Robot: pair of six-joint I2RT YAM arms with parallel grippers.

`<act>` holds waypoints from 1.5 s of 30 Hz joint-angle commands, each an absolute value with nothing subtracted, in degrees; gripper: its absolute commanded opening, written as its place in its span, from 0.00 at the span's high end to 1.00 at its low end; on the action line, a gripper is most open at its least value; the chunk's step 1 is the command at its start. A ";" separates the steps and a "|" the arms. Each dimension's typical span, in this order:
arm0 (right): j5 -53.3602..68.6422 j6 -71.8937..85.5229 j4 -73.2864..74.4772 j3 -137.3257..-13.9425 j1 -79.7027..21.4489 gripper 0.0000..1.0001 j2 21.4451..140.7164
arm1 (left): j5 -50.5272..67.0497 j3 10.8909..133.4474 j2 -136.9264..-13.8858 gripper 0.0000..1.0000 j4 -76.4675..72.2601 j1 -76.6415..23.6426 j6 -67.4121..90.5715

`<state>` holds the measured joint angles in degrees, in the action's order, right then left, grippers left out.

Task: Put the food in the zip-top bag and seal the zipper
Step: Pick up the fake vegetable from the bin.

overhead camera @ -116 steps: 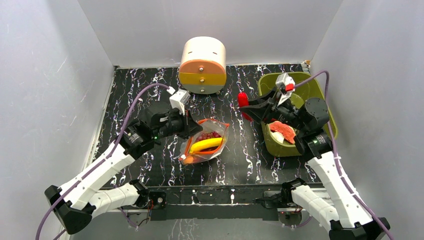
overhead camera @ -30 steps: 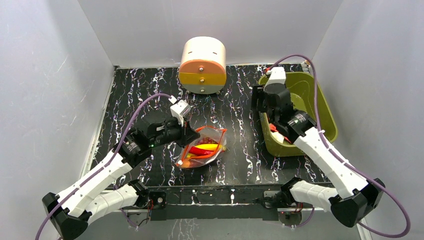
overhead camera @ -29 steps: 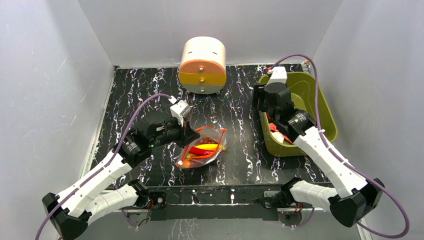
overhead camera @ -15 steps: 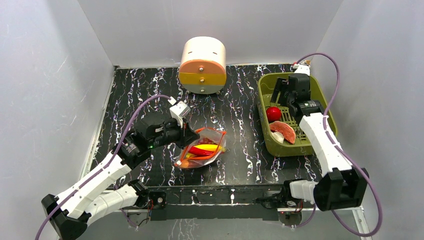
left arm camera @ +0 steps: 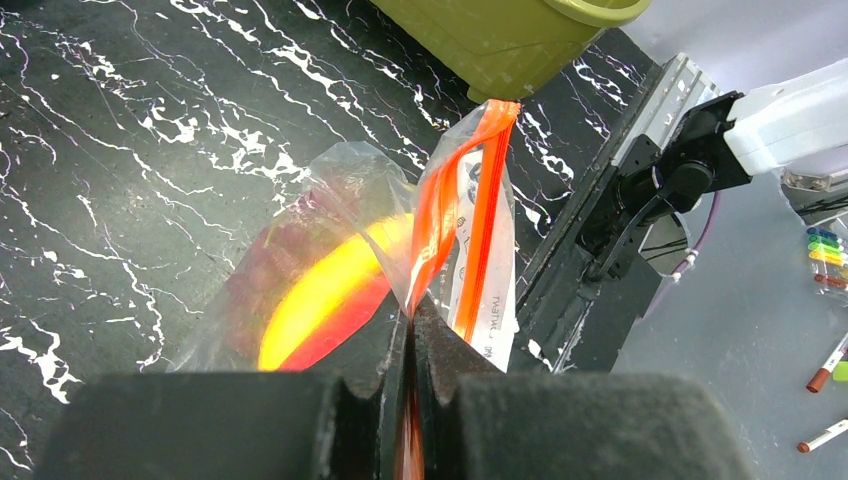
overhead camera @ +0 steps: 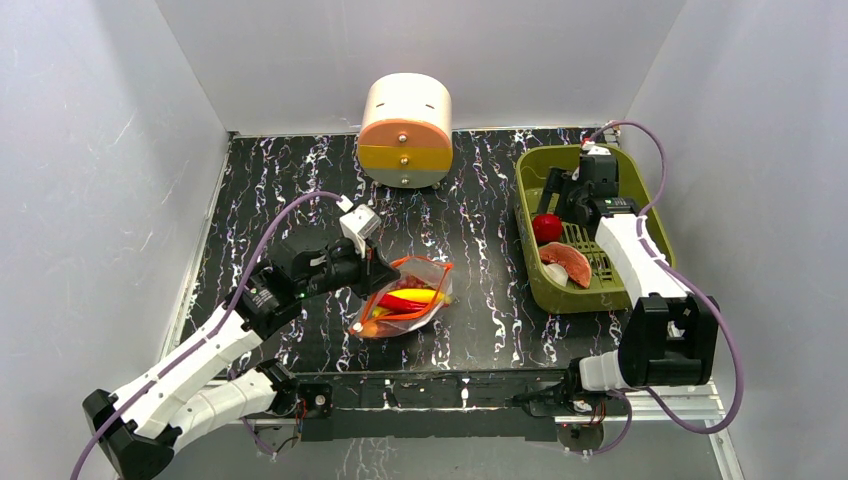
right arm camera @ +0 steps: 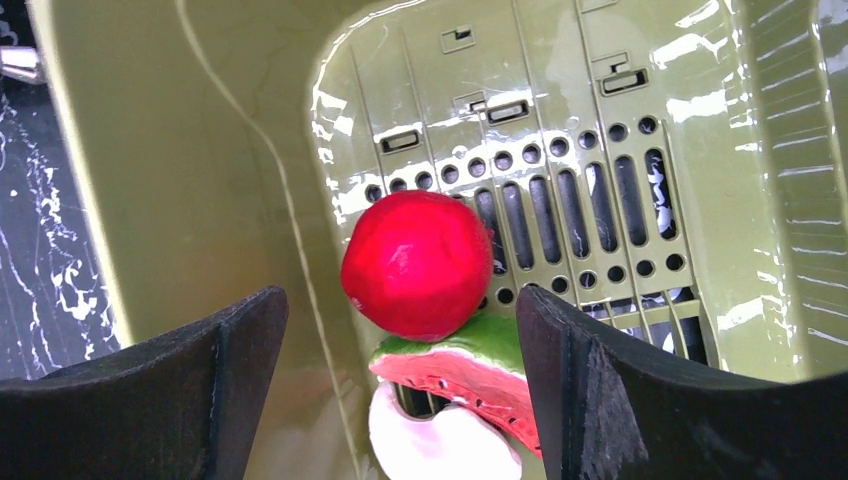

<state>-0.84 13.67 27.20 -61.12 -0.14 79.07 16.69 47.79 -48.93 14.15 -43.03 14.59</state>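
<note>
Left tool [left arm camera: 410,325] clenched on zipper [left arm camera: 480,200]; right tool [right arm camera: 395,330] released, spread above red round fruit [right arm camera: 418,262].

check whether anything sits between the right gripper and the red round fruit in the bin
Nothing visible does. The right gripper points its open jaws straight at the red round fruit, which lies against a pinkish slice in the olive-green bin, with only clear air between.
</note>
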 commanded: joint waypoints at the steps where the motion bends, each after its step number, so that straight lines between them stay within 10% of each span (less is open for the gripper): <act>1: -0.25 14.16 22.31 -59.74 1.65 0.16 80.12 | 17.93 47.35 -46.70 1.00 11.73 -43.15 14.59; 27: 6.33 13.18 20.56 -59.75 2.46 0.15 90.71 | 16.87 45.82 -46.13 1.00 10.41 -43.15 17.64; 45: 3.62 13.34 22.01 -59.30 2.46 0.44 88.65 | 14.22 44.88 -43.80 1.00 10.66 -43.15 20.16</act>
<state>6.37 13.65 23.33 -58.89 2.24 91.24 15.11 44.84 -45.89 12.51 -43.03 19.25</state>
